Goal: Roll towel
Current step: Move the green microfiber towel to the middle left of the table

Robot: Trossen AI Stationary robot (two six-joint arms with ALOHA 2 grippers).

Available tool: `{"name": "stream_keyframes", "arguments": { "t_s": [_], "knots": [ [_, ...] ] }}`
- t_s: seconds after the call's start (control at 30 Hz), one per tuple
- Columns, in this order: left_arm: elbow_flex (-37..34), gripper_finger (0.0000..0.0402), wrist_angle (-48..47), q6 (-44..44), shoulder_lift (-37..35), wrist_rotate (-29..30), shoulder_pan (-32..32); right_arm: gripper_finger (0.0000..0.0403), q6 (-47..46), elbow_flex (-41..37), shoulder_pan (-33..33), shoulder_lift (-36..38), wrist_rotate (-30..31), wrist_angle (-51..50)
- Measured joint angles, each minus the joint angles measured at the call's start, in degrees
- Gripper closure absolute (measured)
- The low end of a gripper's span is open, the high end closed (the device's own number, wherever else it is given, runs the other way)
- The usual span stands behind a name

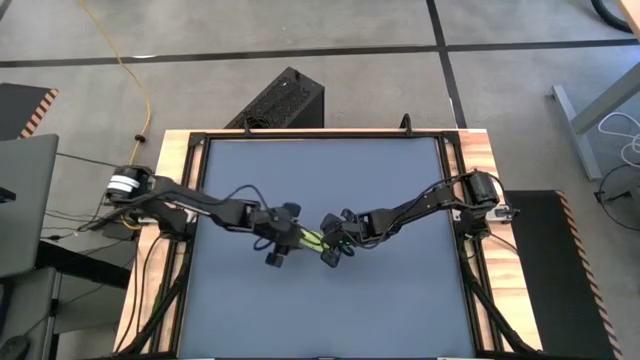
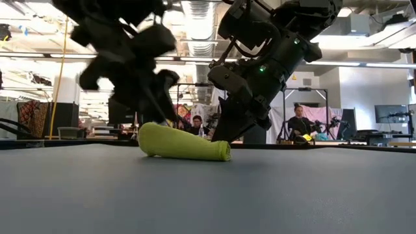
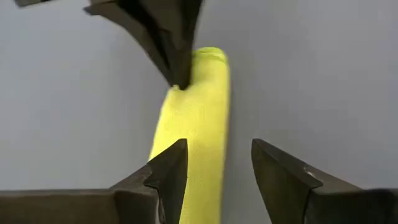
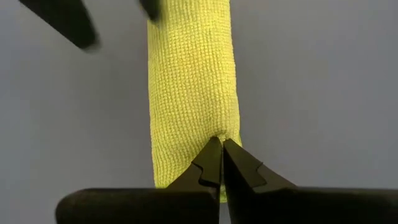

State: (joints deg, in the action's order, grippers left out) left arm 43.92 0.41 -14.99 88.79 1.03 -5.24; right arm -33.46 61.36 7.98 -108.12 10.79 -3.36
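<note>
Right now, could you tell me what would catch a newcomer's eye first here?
The lime towel, already rolled into a tube, lies mid-table. The right hand pinches one end of it, shut. The left hand stands open astride the other end.

Towel (image 4: 193,93) plain lime yellow-green, fine waffle weave; table (image 1: 320,300) dark blue-grey; fingers (image 4: 239,171) black.

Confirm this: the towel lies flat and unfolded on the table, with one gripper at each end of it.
Not flat and unfolded: the towel is rolled into a tube, as the low view shows. The rest stands. It lies on the table, with the left gripper straddling one end, fingers apart, and the right gripper shut, pinching the other.
</note>
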Motion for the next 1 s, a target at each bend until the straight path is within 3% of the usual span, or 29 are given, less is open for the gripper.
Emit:
{"name": "stream_keyframes", "arguments": {
  "t_s": [0.5,0.8,1.0],
  "knots": [
    [10.59,0.0192,-5.41,-1.04,14.42,8.34,-1.3,0.0372,-1.22,0.07,-0.03,0.0,-0.66,-1.32],
    [11.48,0.0187,-8.26,3.95,16.18,15.39,-1.96,0.0372,-1.22,0.07,-0.01,0.0,-0.66,-1.37],
    [11.46,0.0197,-9.97,5.16,16.26,15.86,-1.67,0.0372,-1.23,0.07,-0.04,0.11,-1.75,-1.19]
  ]
}}
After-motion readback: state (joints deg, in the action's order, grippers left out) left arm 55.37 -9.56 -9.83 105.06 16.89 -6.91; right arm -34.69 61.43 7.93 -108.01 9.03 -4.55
